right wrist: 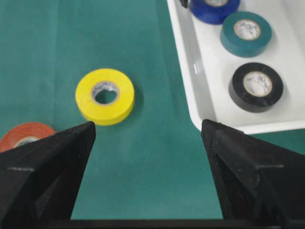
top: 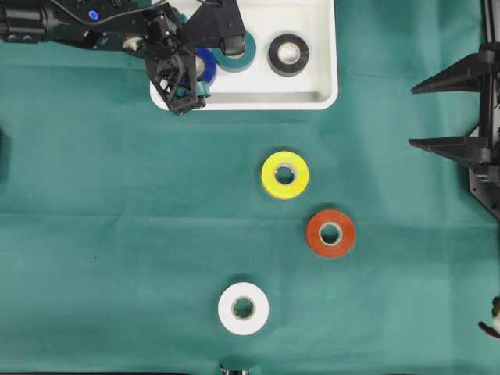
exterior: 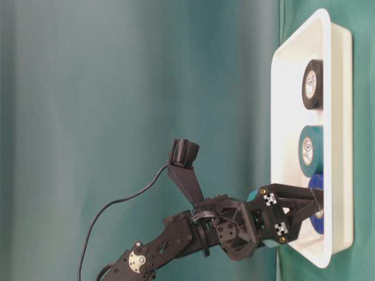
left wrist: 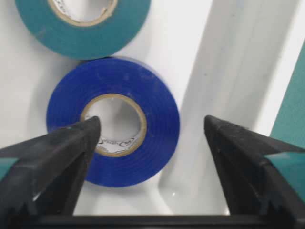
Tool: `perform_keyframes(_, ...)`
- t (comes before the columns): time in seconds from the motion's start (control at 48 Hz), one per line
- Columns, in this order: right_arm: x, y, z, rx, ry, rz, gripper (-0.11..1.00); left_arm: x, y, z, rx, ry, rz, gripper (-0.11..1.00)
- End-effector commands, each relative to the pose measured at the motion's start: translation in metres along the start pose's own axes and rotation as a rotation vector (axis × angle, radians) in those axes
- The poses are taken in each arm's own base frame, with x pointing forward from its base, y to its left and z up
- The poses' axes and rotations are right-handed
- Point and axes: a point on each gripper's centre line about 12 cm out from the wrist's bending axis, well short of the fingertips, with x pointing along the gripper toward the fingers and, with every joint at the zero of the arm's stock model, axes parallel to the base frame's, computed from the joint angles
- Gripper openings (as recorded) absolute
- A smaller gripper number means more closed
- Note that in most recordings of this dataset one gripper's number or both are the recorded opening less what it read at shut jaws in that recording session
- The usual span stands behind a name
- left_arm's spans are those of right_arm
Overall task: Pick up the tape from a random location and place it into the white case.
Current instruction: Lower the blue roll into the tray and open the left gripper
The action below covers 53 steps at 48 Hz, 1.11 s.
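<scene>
Left wrist view shows the left gripper (left wrist: 147, 138) spread over the blue tape (left wrist: 113, 127) in the white case (left wrist: 228, 71); one finger (left wrist: 57, 157) overlaps the core, so lifting could drag the roll out.

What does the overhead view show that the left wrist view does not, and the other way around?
Only the overhead view shows the yellow roll, the orange roll and the white roll lying on the green cloth, the black roll in the white case, and the right pincer at the side.

Only the left wrist view shows the left pincer open, with the blue roll lying flat and free below it.

Both show the blue roll, the teal roll beside it, and the case.
</scene>
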Motion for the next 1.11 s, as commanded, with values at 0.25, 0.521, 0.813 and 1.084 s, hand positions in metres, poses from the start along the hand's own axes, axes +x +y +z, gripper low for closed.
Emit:
perform_keyframes(0.25,-0.001,0.001,0.007,0.001,-0.014,0.001,0.85,-0.03,0.003,0.018,0.032,-0.082,0.01,0.98)
perform_keyframes(0.521,-0.001,0.001,0.007,0.002,-0.013,0.0,0.85,-0.071,0.004,0.03,0.035,-0.076,0.01,0.98)
perform_keyframes(0.813,-0.001,0.001,0.008,0.002,-0.014,0.001,0.85,-0.126,0.005,0.048,0.037,-0.093,0.011,0.98)
perform_keyframes(1.084,-0.001,0.001,0.008,0.003,-0.017,0.001,0.85,-0.185,0.005,0.058,0.037,-0.16,0.017,0.98)
